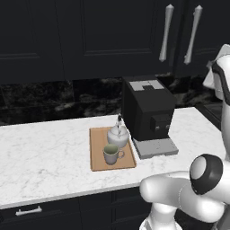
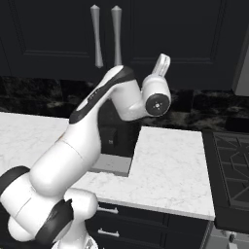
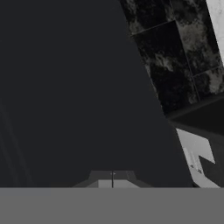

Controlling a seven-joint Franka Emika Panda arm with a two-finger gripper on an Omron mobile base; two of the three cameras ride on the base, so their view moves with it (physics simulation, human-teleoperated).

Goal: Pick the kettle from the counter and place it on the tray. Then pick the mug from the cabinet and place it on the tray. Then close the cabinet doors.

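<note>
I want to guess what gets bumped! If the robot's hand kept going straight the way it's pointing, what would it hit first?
Most likely the dark cabinet door. In the hand view, the shut hand faces that flat, near-black panel, with nothing in between. How far away the door is, the picture doesn't show clearly.

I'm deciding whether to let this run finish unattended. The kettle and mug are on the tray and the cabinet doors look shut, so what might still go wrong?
1. The shut gripper faces the dark cabinet doors closely; pushing further could jam against them.
2. On retreat, the arm could clip the coffee machine, which stands right beside the tray.
3. The kettle and mug sit close together; a knock could tip either.
</note>
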